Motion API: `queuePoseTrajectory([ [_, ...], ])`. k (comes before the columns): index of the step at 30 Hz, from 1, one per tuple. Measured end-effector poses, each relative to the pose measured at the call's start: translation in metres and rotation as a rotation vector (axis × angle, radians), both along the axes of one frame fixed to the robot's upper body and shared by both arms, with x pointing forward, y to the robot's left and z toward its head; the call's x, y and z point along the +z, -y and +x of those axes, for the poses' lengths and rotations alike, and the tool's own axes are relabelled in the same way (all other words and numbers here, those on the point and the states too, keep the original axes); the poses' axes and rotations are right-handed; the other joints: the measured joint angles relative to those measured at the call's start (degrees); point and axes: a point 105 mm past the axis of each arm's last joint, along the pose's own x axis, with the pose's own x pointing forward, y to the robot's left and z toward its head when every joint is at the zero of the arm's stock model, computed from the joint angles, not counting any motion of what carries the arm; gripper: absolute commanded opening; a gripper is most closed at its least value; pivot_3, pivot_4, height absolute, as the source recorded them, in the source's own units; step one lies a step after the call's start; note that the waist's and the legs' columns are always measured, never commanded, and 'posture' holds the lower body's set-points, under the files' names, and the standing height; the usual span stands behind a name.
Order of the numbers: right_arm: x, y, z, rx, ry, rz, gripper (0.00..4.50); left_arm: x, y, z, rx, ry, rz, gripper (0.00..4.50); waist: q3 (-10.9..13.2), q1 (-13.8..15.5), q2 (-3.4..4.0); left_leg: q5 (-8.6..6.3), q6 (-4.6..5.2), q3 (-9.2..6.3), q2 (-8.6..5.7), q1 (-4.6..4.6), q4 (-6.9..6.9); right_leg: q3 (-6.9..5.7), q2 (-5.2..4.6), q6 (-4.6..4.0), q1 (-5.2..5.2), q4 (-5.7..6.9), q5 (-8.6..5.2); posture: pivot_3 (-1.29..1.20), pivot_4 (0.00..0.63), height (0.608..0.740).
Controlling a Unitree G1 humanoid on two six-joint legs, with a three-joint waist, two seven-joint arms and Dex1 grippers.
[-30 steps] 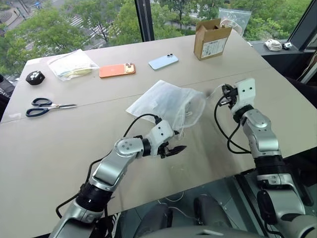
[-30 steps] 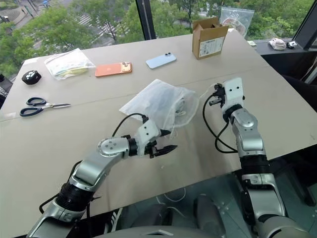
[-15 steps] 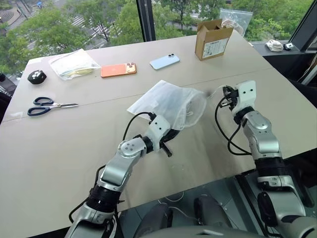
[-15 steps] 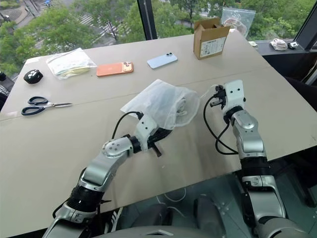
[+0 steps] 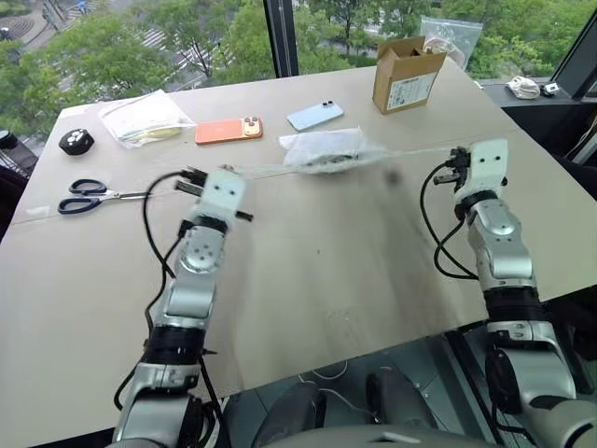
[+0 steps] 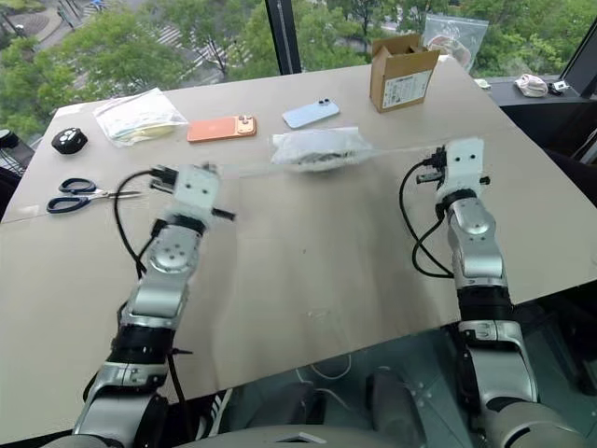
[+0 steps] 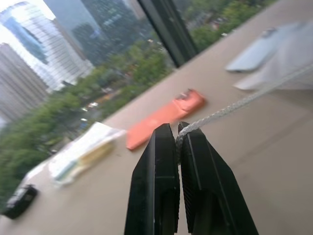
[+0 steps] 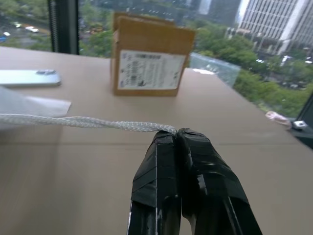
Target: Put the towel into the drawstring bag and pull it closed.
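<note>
I get bright, even daylight through the windows (image 5: 233,28) behind the table (image 5: 317,280); shadows on the tabletop are faint. The drawstring bag (image 5: 322,149) near the blue phone (image 5: 315,116) is smeared by motion blur. In the left wrist view the orange phone (image 7: 166,115) and the buildings beyond are soft. The cardboard box (image 8: 149,56) in the right wrist view looks fairly sharp.

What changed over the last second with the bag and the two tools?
The left tool clamped a cord and swung out left; the right tool drew right. The drawstring bag cinched into a bundle. Phones, scissors and box stayed put.
</note>
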Motion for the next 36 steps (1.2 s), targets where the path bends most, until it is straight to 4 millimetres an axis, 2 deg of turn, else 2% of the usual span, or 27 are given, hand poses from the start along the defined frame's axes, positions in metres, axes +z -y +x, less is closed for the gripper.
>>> queuePoseTrajectory([
  [4,0.002,0.026,-0.002,-0.134,0.021,0.024,0.0,0.018,-0.022,-0.002,0.142,0.1,0.001,0.04,0.0,-0.1,0.0,0.0,0.0,0.01,0.0,-0.02,-0.02,0.02,0.0,0.0,-0.02,0.0,0.0,0.0,0.15,0.74],
  [8,0.001,0.041,-0.004,-0.225,0.025,0.055,0.0,0.022,-0.032,-0.003,0.212,0.125,-0.02,0.04,0.0,-0.2,0.0,0.0,0.0,0.03,0.01,-0.01,-0.04,0.05,0.0,0.0,-0.04,0.02,0.0,0.0,0.15,0.74],
  [12,0.001,0.047,-0.006,-0.275,0.033,0.074,0.0,0.019,-0.038,-0.004,0.261,0.114,-0.046,0.04,0.0,-0.2,0.0,0.0,0.0,0.03,0.01,-0.01,-0.03,0.05,0.01,0.0,-0.04,0.05,0.0,0.0,0.15,0.74],
  [16,-0.002,0.058,-0.01,-0.346,0.028,0.101,0.0,0.013,-0.052,-0.007,0.34,0.096,-0.106,0.04,0.0,-0.2,0.0,0.0,0.0,0.03,0.01,-0.02,-0.03,0.05,0.01,0.0,-0.04,0.04,0.0,0.0,0.15,0.74],
  [22,-0.018,0.081,-0.018,-0.485,-0.001,0.325,0.0,0.004,-0.058,-0.005,0.367,0.056,-0.193,0.04,0.0,-0.2,-0.01,0.0,0.0,0.03,0.01,-0.02,-0.02,0.05,0.01,0.0,-0.04,0.05,0.0,0.0,0.15,0.74],
  [27,-0.024,0.084,-0.02,-0.519,-0.022,0.398,0.0,0.001,-0.061,-0.003,0.388,0.046,-0.223,0.04,0.0,-0.3,-0.01,0.0,0.0,0.05,0.01,-0.01,-0.02,0.09,0.01,0.01,-0.04,0.06,0.0,0.0,0.15,0.74],
  [30,-0.027,0.081,-0.018,-0.496,-0.041,0.448,0.0,-0.002,-0.063,-0.002,0.39,0.029,-0.243,0.04,0.0,-0.2,-0.01,0.0,0.0,0.05,0.01,-0.01,-0.02,0.1,0.01,0.0,-0.04,0.06,0.0,0.0,0.15,0.74],
  [32,-0.025,0.075,-0.013,-0.417,-0.039,0.487,0.0,-0.007,-0.067,0.001,0.38,0.006,-0.304,0.04,0.0,-0.3,-0.01,0.0,0.0,0.06,0.01,-0.01,-0.02,0.09,0.02,0.01,-0.04,0.07,0.0,0.0,0.15,0.74],
  [34,-0.019,0.058,-0.006,-0.214,-0.054,0.548,0.0,-0.011,-0.074,0.005,0.341,-0.025,-0.377,0.04,0.0,-0.3,-0.01,0.0,0.0,0.05,0.02,-0.01,0.0,0.09,0.02,0.01,-0.04,0.05,0.0,0.0,0.15,0.74],
  [36,-0.004,0.035,-0.005,0.011,-0.05,0.576,0.0,-0.014,-0.075,0.008,0.283,-0.053,-0.426,0.04,0.0,-0.4,-0.01,0.0,0.0,0.03,0.03,-0.05,0.0,0.09,0.02,0.01,-0.04,0.04,0.0,0.0,0.15,0.74],
])
